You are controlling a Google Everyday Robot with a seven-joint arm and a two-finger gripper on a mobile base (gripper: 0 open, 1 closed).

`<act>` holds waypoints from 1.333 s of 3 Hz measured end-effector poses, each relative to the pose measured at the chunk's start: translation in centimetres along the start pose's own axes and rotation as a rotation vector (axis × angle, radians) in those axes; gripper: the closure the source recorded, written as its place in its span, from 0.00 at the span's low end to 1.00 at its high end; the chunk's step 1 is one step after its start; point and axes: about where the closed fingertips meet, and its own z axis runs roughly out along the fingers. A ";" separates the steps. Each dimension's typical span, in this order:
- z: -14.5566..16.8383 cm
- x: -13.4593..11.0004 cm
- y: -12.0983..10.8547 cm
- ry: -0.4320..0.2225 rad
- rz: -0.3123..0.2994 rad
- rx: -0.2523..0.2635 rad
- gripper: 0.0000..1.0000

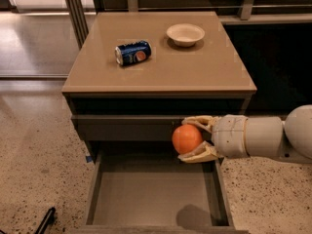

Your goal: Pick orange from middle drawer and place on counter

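Observation:
The orange (186,138) is round and bright orange, held in my gripper (191,138) above the back right part of the open middle drawer (151,194). The gripper reaches in from the right on a white arm, its pale fingers (197,154) shut on the orange from above and below. The drawer is pulled out, its flat grey-brown floor bare, with the fruit's shadow near its front right. The tan counter (161,69) lies above and behind the gripper.
A blue soda can (132,52) lies on its side on the counter's left middle. A pale bowl (185,34) stands at the back right. Speckled floor (34,150) surrounds the cabinet. A dark object (46,221) lies at the bottom left.

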 end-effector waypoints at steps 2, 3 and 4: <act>-0.2 -1.8 -8.1 -0.002 -0.077 0.053 1.00; 1.2 -2.1 -12.4 -0.009 -0.085 0.051 1.00; 3.0 -3.1 -15.9 -0.014 -0.100 0.036 1.00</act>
